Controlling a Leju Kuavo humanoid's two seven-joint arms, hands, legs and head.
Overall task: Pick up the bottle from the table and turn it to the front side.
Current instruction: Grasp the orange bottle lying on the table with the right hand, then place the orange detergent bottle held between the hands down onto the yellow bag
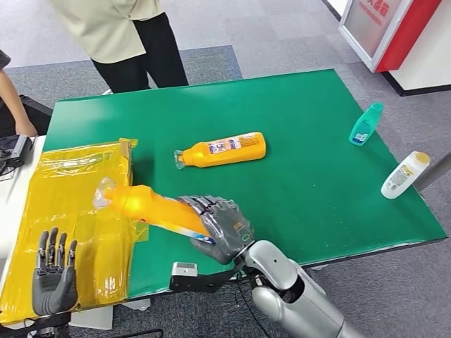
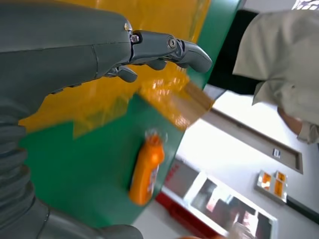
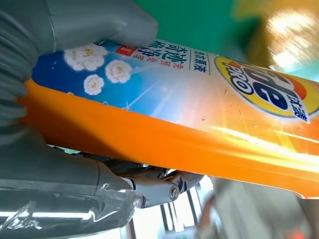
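The robot's right hand (image 1: 223,229) grips an orange bottle (image 1: 151,206) by its lower body, lifted above the near edge of the green table (image 1: 313,176), the bottle slanting with its clear cap end (image 1: 103,193) toward the yellow plastic bag (image 1: 58,204) at the table's left end. From the right wrist, the thumb presses on the bottle's (image 3: 211,124) blue-and-white flowered label while the dark fingers (image 3: 165,184) wrap beneath the orange body. The left hand (image 1: 52,274) hovers low over the near corner of the yellow bag, fingers straight and apart, holding nothing; the left wrist view shows its fingers (image 2: 177,50) extended above the yellow plastic. A second orange bottle (image 1: 220,150) lies on its side near the middle of the table, cap pointing left. Toward the far right edge stand a teal bottle (image 1: 366,124) and, nearer, a white bottle (image 1: 404,174) with a yellow cap, well apart from the others. A person in a beige top and dark trousers (image 1: 127,32) stands behind the table, and another person's arm (image 1: 13,105) rests at the far left, beside a dark device (image 1: 13,150).
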